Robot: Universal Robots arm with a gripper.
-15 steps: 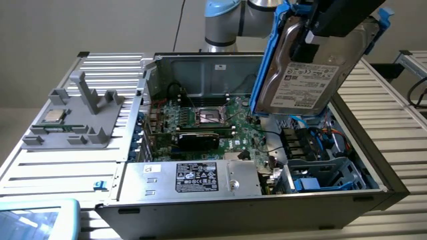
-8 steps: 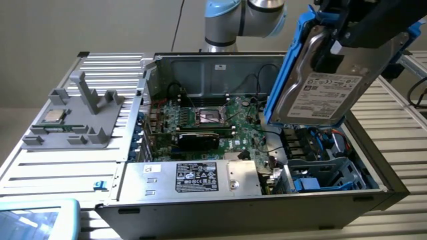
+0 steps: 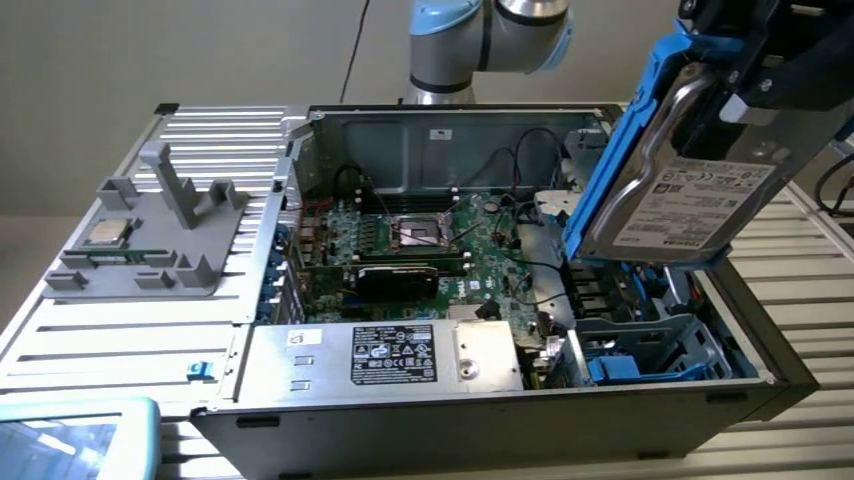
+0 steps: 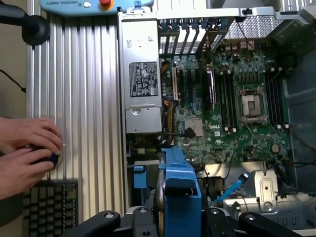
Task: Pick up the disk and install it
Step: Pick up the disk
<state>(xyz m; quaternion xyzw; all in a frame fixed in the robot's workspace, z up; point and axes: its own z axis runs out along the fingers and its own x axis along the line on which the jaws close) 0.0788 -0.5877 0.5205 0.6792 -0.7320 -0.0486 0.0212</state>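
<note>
Ribbed aluminium forms the table [image 3: 120, 340], on which an open computer case [image 3: 467, 425] is laid on its side. At the nearest corner, on the exterior view's left, a pale blue teach pendant [image 3: 74, 435] is seen. In the wrist view, 2 hands [image 4: 27, 148] of a person are seen resting on the table beside a dark keyboard [image 4: 49, 205].

Along the front wall of the case a silver power supply [image 3: 387, 355] with a black label is mounted. To the exterior view's right of it sits the drive cage [image 3: 667, 345], fitted with blue plastic parts.

Above that cage the disk [image 3: 674, 190] is held in the air, tilted, its white barcode label turned to the camera and its blue rails [image 4: 180, 192] framing its edges. The jaws are closed on its upper end, and in the wrist view the disk is seen edge-on between the 2 black fingers [image 4: 106, 222]. No contact between disk and cage is visible.

Further back the green motherboard [image 3: 427, 240] is exposed, with its empty CPU socket [image 3: 424, 232]. On the exterior view's left a grey fixture [image 3: 147, 245] is set on the table, with 1 small square chip [image 3: 110, 232] lying on it. At the far end the arm [image 3: 487, 30] rises behind the case.

The pick-up is judged done, since the disk is carried clear of every surface. The installation is judged not yet done: the disk is not seated in the cage.
</note>
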